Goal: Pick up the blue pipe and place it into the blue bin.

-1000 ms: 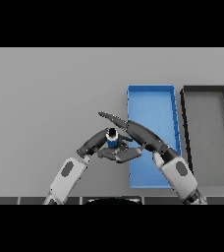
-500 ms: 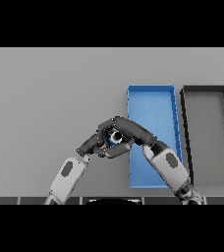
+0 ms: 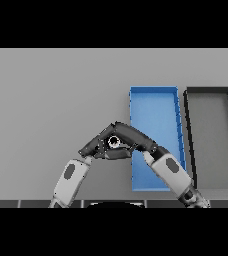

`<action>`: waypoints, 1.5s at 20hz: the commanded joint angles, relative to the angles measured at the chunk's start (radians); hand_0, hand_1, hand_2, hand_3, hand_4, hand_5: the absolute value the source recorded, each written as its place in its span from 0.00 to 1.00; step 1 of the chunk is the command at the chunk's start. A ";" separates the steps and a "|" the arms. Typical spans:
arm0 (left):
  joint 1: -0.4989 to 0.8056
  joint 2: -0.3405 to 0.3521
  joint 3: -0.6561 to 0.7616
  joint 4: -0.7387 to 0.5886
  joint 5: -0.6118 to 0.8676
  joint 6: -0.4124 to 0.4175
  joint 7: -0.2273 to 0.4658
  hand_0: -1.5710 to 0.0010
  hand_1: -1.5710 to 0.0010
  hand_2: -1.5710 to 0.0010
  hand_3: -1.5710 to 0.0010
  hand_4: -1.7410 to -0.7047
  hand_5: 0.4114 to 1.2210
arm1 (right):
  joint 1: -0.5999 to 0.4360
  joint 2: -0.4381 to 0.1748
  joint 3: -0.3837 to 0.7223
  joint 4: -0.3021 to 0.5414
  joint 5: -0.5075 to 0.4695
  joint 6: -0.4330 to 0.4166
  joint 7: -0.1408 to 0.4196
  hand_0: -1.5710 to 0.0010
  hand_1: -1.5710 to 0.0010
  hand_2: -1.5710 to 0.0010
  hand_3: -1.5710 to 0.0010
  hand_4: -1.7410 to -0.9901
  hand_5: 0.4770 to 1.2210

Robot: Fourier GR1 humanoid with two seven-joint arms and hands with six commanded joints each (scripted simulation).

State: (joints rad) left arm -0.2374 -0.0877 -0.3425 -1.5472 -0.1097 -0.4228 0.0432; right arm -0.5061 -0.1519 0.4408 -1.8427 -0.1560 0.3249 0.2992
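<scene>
The pipe [image 3: 114, 141] is clamped between the curled right hand [image 3: 127, 136] and left hand [image 3: 97, 147], just beside the blue bin [image 3: 153, 107]; if the hold loosens, it could be dropped on the counter [image 3: 51, 100].

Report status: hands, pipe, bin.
Right hand curled round blue pipe, left of blue bin. Left hand alongside, touching. Pipe not in bin yet. Dark bin further right, nothing blocking.

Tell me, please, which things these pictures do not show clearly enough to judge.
- Blue pipe, head view: only a small round end shows; both hands cover the rest.
- Left hand and right hand, head view: they overlap, so the grip is unclear.
- Blue bin: the right arm hides its near part.
</scene>
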 commanded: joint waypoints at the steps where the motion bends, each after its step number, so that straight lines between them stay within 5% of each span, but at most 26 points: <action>1: 0.014 -0.005 -0.005 -0.015 -0.004 0.003 -0.002 0.00 0.00 0.00 0.09 0.01 1.00 | -0.003 0.007 0.003 0.001 0.002 -0.009 0.003 0.02 0.02 0.02 0.04 0.03 0.92; 4: 0.017 -0.002 0.003 -0.023 -0.051 0.033 -0.070 0.00 0.00 0.00 0.07 0.02 1.00 | -0.014 0.019 0.003 -0.006 -0.003 -0.046 0.037 0.01 0.01 0.01 0.02 0.01 0.96; 5: 0.013 0.001 0.010 -0.021 -0.076 0.043 -0.069 0.07 0.15 0.18 0.26 0.14 1.00 | -0.022 0.016 0.003 -0.003 0.004 -0.058 0.047 0.01 0.01 0.01 0.02 0.01 0.97; 6: 0.022 0.009 0.007 -0.021 -0.078 0.015 -0.077 0.26 0.32 0.34 0.41 0.26 1.00 | -0.018 0.013 0.005 -0.006 -0.003 -0.061 0.059 0.01 0.01 0.01 0.01 0.01 0.97; 9: 0.017 0.018 0.017 -0.026 -0.092 -0.061 -0.052 0.62 0.65 0.66 0.70 0.52 1.00 | -0.010 0.009 0.020 -0.021 -0.017 -0.086 0.080 0.00 0.00 0.00 0.01 0.00 0.99; 13: 0.021 0.009 0.031 -0.018 -0.121 -0.063 -0.029 0.84 0.86 0.86 0.88 0.70 0.54 | -0.025 0.011 0.040 -0.019 0.013 -0.118 0.111 0.00 0.00 0.00 0.00 0.00 0.99; 17: 0.030 -0.007 0.047 -0.036 -0.082 -0.069 0.052 0.94 0.94 0.94 0.95 0.74 0.24 | -0.020 -0.001 0.041 -0.015 0.001 -0.122 0.104 0.00 0.00 0.00 0.00 0.00 1.00; 20: 0.035 0.008 0.044 -0.018 -0.114 -0.055 0.017 0.97 0.97 0.97 0.97 0.77 0.13 | -0.018 0.007 0.036 -0.023 -0.029 -0.136 0.085 0.00 0.00 0.00 0.00 0.00 1.00; 27: 0.038 0.000 0.033 -0.009 -0.127 -0.053 0.040 0.99 0.99 0.99 0.99 0.80 0.05 | -0.180 0.014 -0.091 -0.048 -0.284 -0.231 0.220 0.00 0.00 0.00 0.00 0.00 1.00; 30: 0.026 -0.001 0.040 -0.004 -0.122 -0.056 0.043 1.00 1.00 1.00 1.00 0.81 0.04 | -0.311 -0.050 -0.196 -0.022 -0.411 -0.219 0.224 0.00 0.00 0.00 0.00 0.00 1.00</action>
State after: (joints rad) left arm -0.2112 -0.0885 -0.3029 -1.5508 -0.2314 -0.4782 0.0860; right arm -0.8186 -0.2029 0.2437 -1.8647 -0.5684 0.1043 0.5179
